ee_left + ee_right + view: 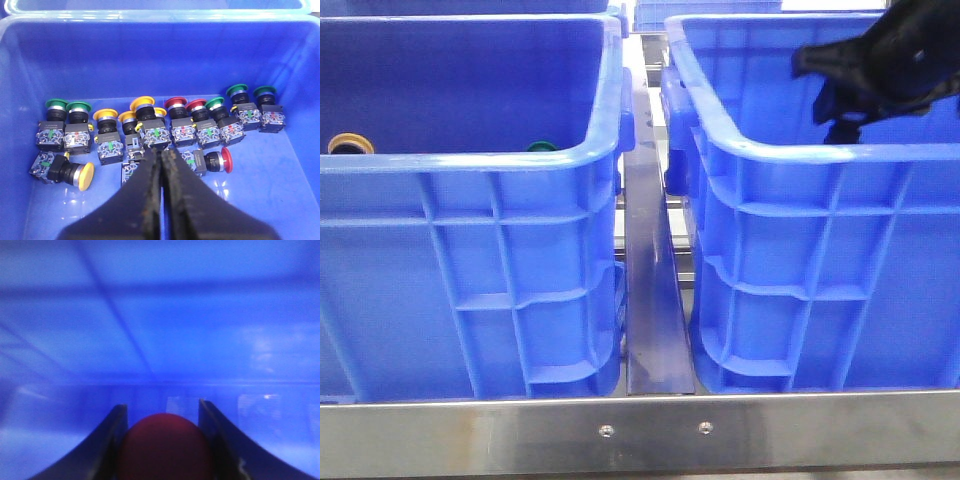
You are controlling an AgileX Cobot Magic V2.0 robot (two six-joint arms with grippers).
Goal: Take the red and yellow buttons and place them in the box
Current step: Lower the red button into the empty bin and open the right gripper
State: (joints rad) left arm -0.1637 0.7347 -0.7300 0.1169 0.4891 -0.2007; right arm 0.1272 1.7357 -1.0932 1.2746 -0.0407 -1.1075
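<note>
In the left wrist view my left gripper is shut and empty, high above a row of push buttons on the floor of a blue crate. Red-capped buttons stand in the row, and one red button lies on its side well below the fingertips. Yellow-capped buttons stand to the other side, and one yellow button lies tipped over. My right gripper is shut on a red button cap inside the blue box; in the front view that gripper dips behind the box's rim.
Several green-capped buttons stand at both ends of the row. The left crate and the box stand side by side with a narrow metal strip between them. A steel rail runs along the front edge.
</note>
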